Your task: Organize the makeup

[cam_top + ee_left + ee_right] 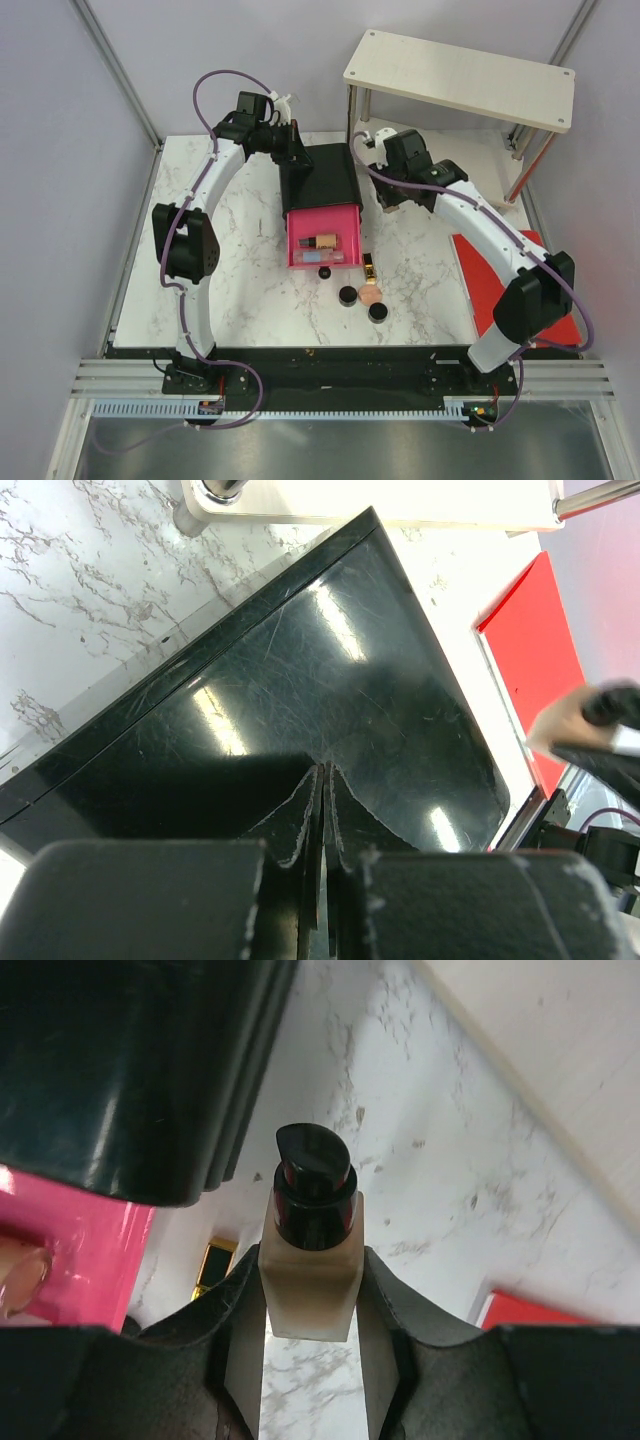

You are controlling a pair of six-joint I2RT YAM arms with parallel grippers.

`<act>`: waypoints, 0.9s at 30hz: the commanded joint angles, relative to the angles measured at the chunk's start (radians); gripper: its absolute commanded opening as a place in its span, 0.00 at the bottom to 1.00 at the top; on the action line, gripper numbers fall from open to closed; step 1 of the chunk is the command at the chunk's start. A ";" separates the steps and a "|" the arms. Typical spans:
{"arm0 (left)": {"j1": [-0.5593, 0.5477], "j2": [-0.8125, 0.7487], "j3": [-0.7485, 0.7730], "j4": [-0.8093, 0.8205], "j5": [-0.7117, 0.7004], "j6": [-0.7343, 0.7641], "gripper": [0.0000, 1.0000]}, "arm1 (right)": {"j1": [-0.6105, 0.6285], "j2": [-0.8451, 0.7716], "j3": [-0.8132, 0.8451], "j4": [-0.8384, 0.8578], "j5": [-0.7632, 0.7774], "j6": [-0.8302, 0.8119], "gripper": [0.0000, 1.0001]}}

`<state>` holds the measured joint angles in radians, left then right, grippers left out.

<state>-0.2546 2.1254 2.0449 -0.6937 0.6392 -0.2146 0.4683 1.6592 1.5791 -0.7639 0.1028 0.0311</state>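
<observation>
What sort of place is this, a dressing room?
Probably a robot test booth, not a home: plain walls enclose a marble-look table, two robot arms are bolted at its near edge, and makeup lies staged by a black drawer box.

Open marble left of black box; jars crowding drawer front.

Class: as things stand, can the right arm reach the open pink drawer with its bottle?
Probably yes. The right gripper, shut on the bottle, hangs near the drawer's right side. The drawer is open with nothing over it, and the left gripper is back at the box.
</observation>
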 commanded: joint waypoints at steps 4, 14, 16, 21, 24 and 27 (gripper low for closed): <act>0.009 0.100 -0.052 -0.179 -0.116 0.077 0.06 | 0.176 -0.179 -0.131 0.282 -0.032 -0.436 0.00; 0.009 0.100 -0.052 -0.179 -0.118 0.078 0.06 | 0.291 -0.052 -0.025 0.287 -0.081 -0.456 0.00; 0.009 0.102 -0.051 -0.179 -0.116 0.075 0.06 | 0.294 -0.036 -0.028 0.288 -0.100 -0.453 0.00; 0.011 0.102 -0.046 -0.179 -0.111 0.069 0.06 | 0.297 0.000 -0.033 0.285 -0.169 -0.436 0.00; 0.014 0.105 -0.046 -0.178 -0.107 0.066 0.06 | 0.299 0.013 -0.040 0.284 -0.183 -0.435 0.02; 0.014 0.107 -0.045 -0.179 -0.104 0.064 0.06 | 0.300 0.022 -0.042 0.281 -0.189 -0.433 0.07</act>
<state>-0.2489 2.1323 2.0487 -0.6937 0.6609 -0.2150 0.7631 1.6825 1.5074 -0.5304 -0.0429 -0.3973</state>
